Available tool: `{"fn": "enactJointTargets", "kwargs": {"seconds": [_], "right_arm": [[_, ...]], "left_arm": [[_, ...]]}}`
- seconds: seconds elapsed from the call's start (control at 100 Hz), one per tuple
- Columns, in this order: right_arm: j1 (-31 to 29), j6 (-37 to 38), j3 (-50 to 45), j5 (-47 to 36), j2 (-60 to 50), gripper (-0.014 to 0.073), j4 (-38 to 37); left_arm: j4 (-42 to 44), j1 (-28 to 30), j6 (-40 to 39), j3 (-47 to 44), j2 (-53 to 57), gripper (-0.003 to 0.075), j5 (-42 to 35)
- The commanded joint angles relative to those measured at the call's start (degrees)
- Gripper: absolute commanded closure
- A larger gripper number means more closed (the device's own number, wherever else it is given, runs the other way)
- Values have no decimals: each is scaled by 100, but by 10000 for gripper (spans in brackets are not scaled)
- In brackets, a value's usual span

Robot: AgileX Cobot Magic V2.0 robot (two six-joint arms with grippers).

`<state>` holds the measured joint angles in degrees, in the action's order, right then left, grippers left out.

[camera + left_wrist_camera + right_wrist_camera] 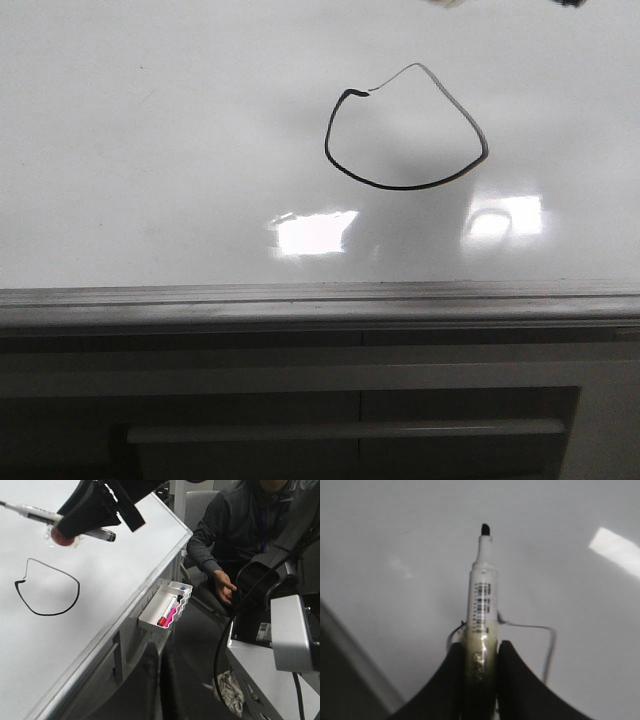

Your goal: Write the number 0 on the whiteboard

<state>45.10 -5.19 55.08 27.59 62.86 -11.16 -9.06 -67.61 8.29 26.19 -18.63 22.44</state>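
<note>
The number 0 [400,188] is a thin black lopsided loop on the whiteboard [150,150], with a fainter peaked top and a small gap at its upper left. It also shows in the left wrist view [47,614]. My right gripper [480,680] is shut on the white black-tipped marker [481,600]. In the left wrist view that gripper [70,525] holds the marker [35,516], with its red blob [62,537], beyond the loop and apart from its line. My left gripper [159,690] is shut and empty, off the board's side.
A grey metal rail [320,300] edges the board, with a dark panelled cabinet front [350,420] below. A white tray [150,617] with red and pink markers hangs on the board's side. A seated person [240,525] and equipment with cables [280,605] are beside it.
</note>
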Motion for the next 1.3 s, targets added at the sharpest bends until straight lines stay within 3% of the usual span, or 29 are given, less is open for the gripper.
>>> {"fn": "enactJointTargets", "kwargs": {"seconds": [0.0, 0.1, 0.23, 0.33, 0.49, 0.72, 0.93, 1.291], "right_arm": [[492, -42, 166, 211, -133, 670, -9], [1010, -66, 166, 425, -133, 670, -22], [1035, -66, 166, 158, -133, 670, -438], [1042, -167, 166, -25, -133, 670, -425], [1505, -992, 404, 637, -17, 670, 208], [1814, -1158, 1104, 1745, 435, 670, 1029], [1814, -2000, 1502, 1856, 480, 670, 2374], [1814, -2008, 1550, 2044, 546, 670, 2512]], "left_arm": [[126, -41, -59, 494, -178, 718, 83], [481, -41, -49, 972, -427, 626, 786], [906, -41, -11, 1420, -843, 475, 1175], [1106, -41, 183, 1628, -1119, 422, 1252], [1148, -41, 1200, 2159, -1735, 420, 1852], [1162, -41, 1576, 3068, -2744, 420, 2590], [1125, -51, 1767, 3423, -3374, 368, 3260], [1000, -51, 1777, 3592, -3680, 362, 3193]]}}
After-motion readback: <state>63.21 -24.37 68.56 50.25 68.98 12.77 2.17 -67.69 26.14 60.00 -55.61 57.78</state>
